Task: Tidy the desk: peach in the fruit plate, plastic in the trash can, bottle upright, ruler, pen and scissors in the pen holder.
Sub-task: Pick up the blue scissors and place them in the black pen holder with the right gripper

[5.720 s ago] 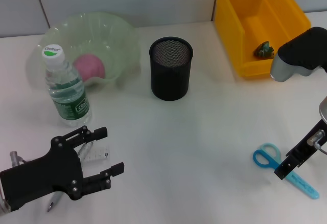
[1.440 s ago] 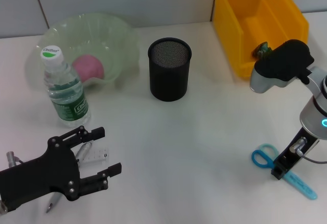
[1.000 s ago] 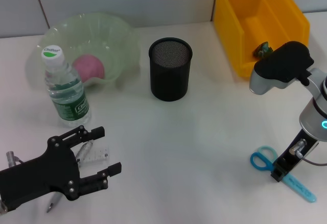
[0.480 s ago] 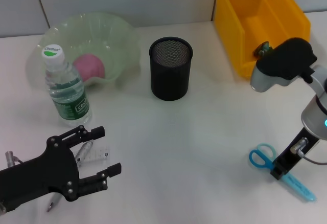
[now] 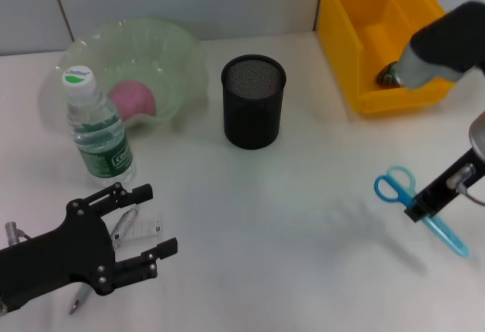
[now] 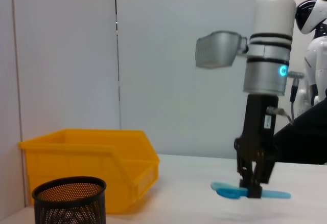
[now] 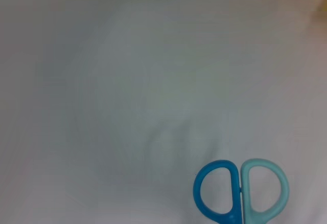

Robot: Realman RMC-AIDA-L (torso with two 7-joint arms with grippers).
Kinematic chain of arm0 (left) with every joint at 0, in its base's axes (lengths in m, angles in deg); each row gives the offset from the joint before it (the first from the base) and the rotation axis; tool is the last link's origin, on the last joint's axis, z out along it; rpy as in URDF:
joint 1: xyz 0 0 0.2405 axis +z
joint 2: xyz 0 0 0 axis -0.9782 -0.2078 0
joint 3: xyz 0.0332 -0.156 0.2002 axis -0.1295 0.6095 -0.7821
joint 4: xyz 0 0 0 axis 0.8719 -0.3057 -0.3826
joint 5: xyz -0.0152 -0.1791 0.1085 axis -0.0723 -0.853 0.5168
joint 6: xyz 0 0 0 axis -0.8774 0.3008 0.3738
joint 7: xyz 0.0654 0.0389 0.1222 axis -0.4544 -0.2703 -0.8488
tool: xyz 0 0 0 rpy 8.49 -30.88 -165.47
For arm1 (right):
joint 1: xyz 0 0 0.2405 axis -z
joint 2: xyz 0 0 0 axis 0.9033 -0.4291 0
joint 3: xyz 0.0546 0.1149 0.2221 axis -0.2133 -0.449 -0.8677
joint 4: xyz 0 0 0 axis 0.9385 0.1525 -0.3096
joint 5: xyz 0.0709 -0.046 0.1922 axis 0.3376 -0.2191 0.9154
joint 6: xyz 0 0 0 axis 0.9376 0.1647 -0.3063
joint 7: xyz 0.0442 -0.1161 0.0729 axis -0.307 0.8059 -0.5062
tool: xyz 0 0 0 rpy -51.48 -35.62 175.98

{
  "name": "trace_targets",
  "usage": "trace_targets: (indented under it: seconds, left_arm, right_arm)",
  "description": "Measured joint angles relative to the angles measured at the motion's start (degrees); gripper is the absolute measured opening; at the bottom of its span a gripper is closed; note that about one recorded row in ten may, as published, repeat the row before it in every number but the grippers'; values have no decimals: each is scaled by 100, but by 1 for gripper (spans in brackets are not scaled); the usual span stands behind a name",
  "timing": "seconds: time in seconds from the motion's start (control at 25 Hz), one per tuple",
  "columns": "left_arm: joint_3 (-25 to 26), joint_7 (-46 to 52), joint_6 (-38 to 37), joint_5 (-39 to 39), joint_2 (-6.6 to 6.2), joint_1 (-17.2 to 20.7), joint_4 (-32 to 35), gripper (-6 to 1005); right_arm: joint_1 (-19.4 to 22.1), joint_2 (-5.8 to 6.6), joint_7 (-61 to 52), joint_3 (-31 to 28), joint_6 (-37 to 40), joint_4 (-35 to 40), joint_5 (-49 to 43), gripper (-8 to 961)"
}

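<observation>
Head view, lower right: right gripper (image 5: 418,212) clamped on the blue scissors (image 5: 413,205), apparently lifted; at lower left, left gripper (image 5: 140,226) spread wide, idle, over ruler (image 5: 140,231) and pen (image 5: 120,230). Left wrist view, centre right: scissors (image 6: 250,192) pinched, seemingly clear of the desk. Right wrist view, bottom right: only scissor handles; next, carrying to the mesh pen holder (image 5: 253,101), tips down.

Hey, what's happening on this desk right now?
The robot is tidying a desk. Its right gripper is clamped on the blue scissors, holding them just above the table near the yellow bin. The left gripper waits open over the ruler and pen. The peach already sits in the fruit plate, the bottle stands upright, and the mesh pen holder looks empty.
</observation>
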Motion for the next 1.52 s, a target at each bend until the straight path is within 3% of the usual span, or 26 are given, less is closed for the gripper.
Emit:
trace_targets:
  seconds: [0.36, 0.64, 0.8, 1.16, 1.4, 1.52]
  left_arm:
    - [63, -15, -5, 1, 12, -5, 0, 777]
    - [145, -18, -5, 1, 27, -18, 0, 776]
    - [226, -18, -12, 1, 34, -31, 6, 776]
    - [291, -18, -14, 0, 52, -27, 9, 775]
    - [302, -18, -11, 0, 53, -49, 9, 775]
    - [304, -17, -9, 0, 53, -50, 9, 774]
  right_arm:
    - [9, 13, 79, -310, -128, 843, 183, 223]
    - [25, 17, 188, -399, -719, 1345, 205, 223]
    - [37, 11, 247, -286, -1464, 1588, 231, 223]
    - [100, 5, 559, -153, -2746, 1411, 885, 223]
    - [335, 12, 1382, 114, -4088, 729, 1924, 222]
    - [387, 14, 1752, 168, -4404, 460, 2279, 222]
